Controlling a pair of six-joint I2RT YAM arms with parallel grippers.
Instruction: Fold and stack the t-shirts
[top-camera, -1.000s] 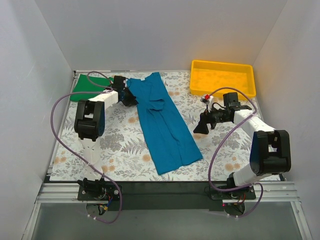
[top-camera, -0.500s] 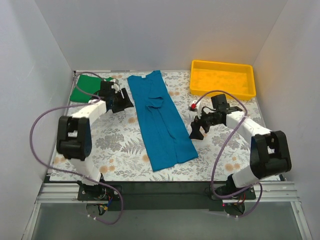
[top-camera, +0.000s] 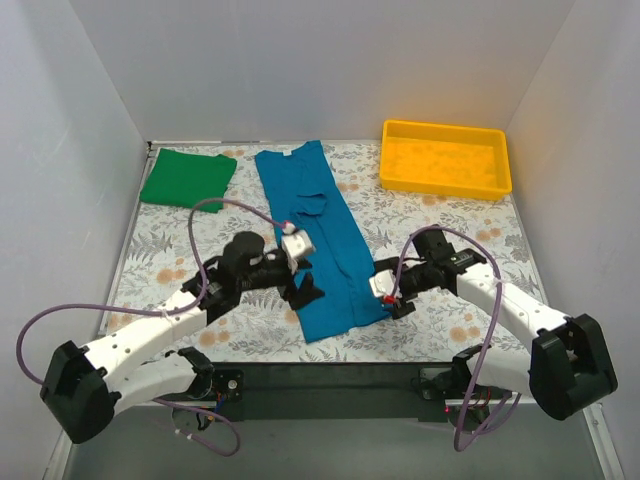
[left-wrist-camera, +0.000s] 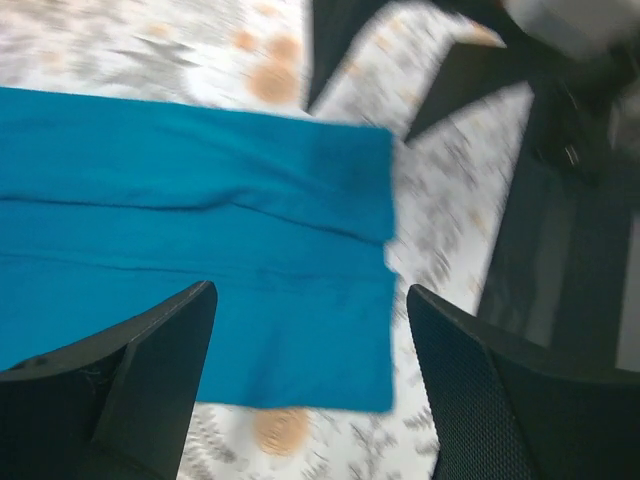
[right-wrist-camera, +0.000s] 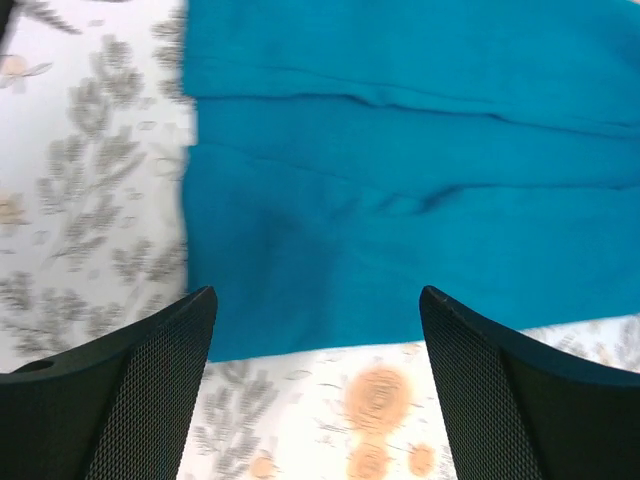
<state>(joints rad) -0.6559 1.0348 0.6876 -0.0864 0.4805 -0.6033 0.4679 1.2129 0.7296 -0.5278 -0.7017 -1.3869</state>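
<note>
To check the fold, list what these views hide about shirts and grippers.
Top view: left gripper and right gripper cover parts of the near end of the long teal-blue cotton t-shirt; contact cannot be told.
Left wrist view: motion blur; shirt runs off the left edge.
Right wrist view: shirt cut off at top and right.
Top view: layers of the folded bright green cotton t-shirt are too small to count.

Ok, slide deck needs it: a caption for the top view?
Left claw and right claw, open, flank the blue shirt at its near end.
</note>
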